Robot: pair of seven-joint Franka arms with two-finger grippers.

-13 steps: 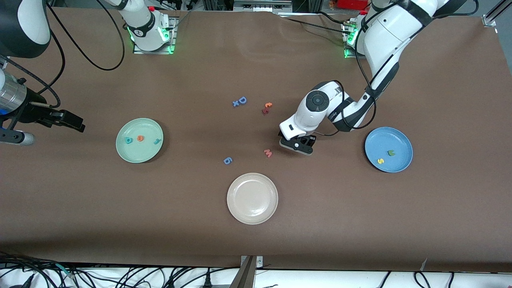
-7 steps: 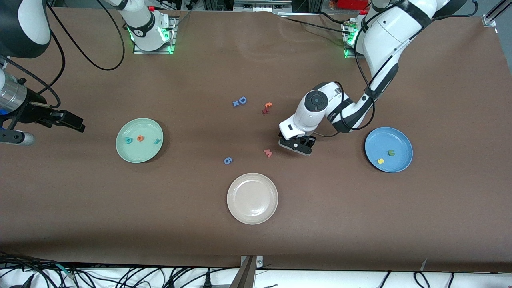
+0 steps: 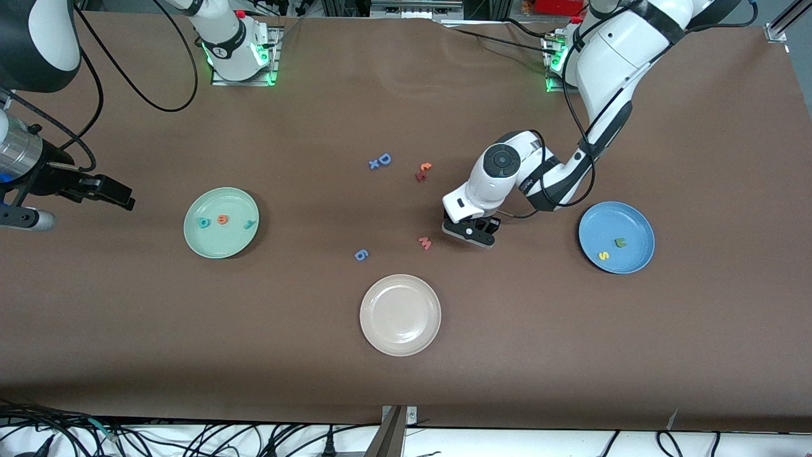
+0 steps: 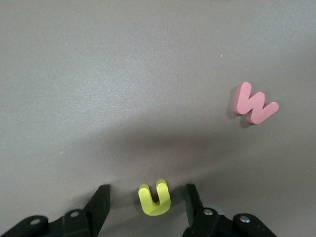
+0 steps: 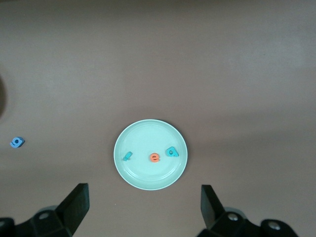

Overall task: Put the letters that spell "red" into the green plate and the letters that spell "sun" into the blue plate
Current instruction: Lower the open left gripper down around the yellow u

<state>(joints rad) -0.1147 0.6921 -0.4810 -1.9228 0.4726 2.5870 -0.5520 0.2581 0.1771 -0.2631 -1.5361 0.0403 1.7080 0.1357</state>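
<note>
The yellow "u" [image 4: 155,197] of "sun" lies flat on the table between the fingers of my left gripper [image 4: 148,190], which is open with a gap on each side of the letter. In the front view the left gripper [image 3: 468,232] is down at the table and hides that letter. The blue plate [image 3: 628,219] holds a green letter [image 3: 621,242] and a yellow "s" [image 3: 604,256]. The green plate [image 3: 221,244] holds the teal "d" [image 3: 203,222], orange "e" [image 3: 222,219] and teal "r" [image 3: 249,224]. My right gripper [image 3: 117,193] waits open near the green plate [image 5: 143,133].
A pink "w" [image 3: 425,242] lies just beside the left gripper. A cream-white plate [image 3: 400,315] sits nearer the front camera. A blue "6" [image 3: 361,254], a blue "D" with an "x" [image 3: 381,161] and a red and orange letter pair [image 3: 423,171] lie mid-table.
The left hand has settled very slightly at the same spot on the table. The right arm, the plates and the loose letters have not moved.
</note>
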